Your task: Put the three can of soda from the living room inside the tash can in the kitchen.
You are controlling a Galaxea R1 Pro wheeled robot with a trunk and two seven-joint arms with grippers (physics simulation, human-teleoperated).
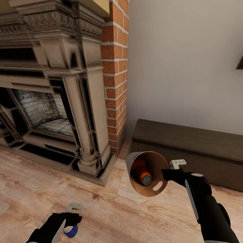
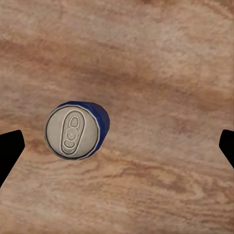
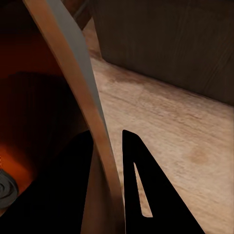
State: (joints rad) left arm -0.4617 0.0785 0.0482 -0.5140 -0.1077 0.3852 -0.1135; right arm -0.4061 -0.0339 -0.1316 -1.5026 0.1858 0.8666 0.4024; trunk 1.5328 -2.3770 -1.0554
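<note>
A robot stands on a wooden floor (image 1: 40,199) in a living room, facing a pale stone fireplace (image 1: 50,98) with a brick column (image 1: 116,74) beside it and a low dark wooden bench (image 1: 189,148) against the wall.

The right gripper (image 1: 167,174) is clenched on the rim of a trash can (image 1: 148,172), one finger inside the wall and one outside, as the right wrist view shows. The can hangs tilted above the floor with its brown-orange inside turned toward the camera. At least one orange soda can (image 1: 143,173) lies inside it; a second orange shape sits behind it, but whether that is another soda can is hard to tell.

The left gripper (image 1: 71,221) hovers low over a blue soda can (image 1: 71,231) standing upright on the floor. In the left wrist view the silver top of this blue soda can (image 2: 75,131) sits between the two dark fingertips, nearer one of them, with neither touching it. The left gripper is spread wide and holds nothing.

Judging from this, the task is partly done: one or two cans are already collected, the blue one is not yet picked up, and the trash can itself is in the living room rather than the kitchen.
</note>
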